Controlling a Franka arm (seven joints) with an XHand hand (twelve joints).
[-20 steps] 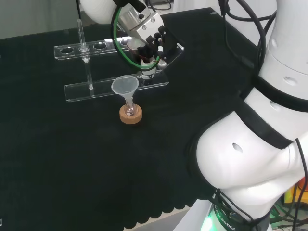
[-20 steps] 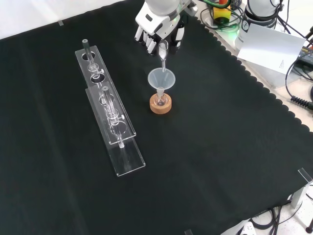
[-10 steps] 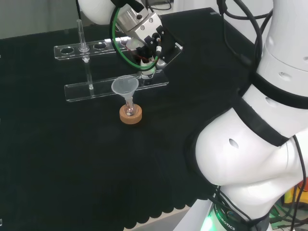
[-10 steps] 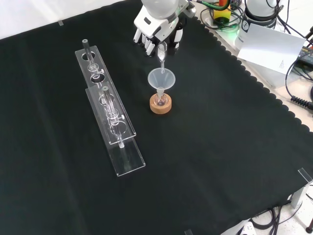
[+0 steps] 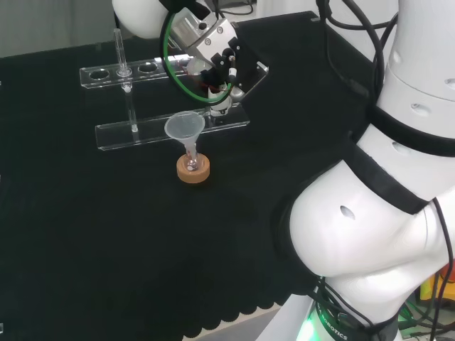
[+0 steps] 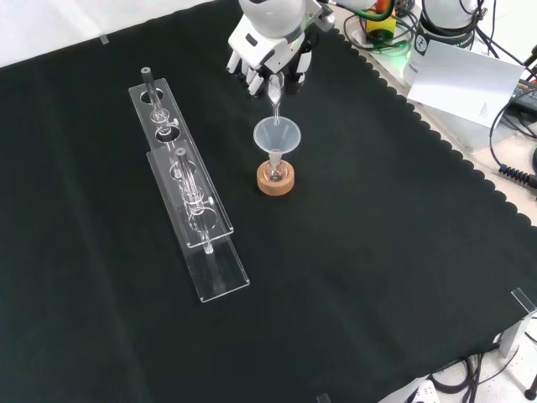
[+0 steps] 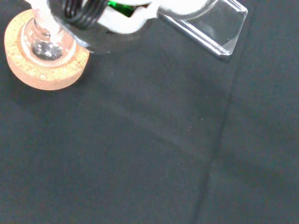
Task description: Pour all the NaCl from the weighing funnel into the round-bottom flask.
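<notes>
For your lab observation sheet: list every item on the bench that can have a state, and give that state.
Black and white hand: curled round the clear weighing funnel, tipped spout-down.
Clear plastic funnel: upright in the flask neck.
Small round-bottom glass flask: upright on the cork ring.
Clear acrylic rack: holds upright glass tubes.

Bright even light, soft shadows, blurred wrist foreground

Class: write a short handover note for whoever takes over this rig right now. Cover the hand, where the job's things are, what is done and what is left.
Hand: the black and white hand is shut on the clear weighing funnel, whose spout points down at the clear cone funnel.
Things: the cone funnel sits in the small round-bottom flask on the cork ring, beside the clear acrylic rack.
Done: weighing funnel tipped over the cone funnel.
Left: finish pouring; whether any NaCl remains is not visible.
</notes>
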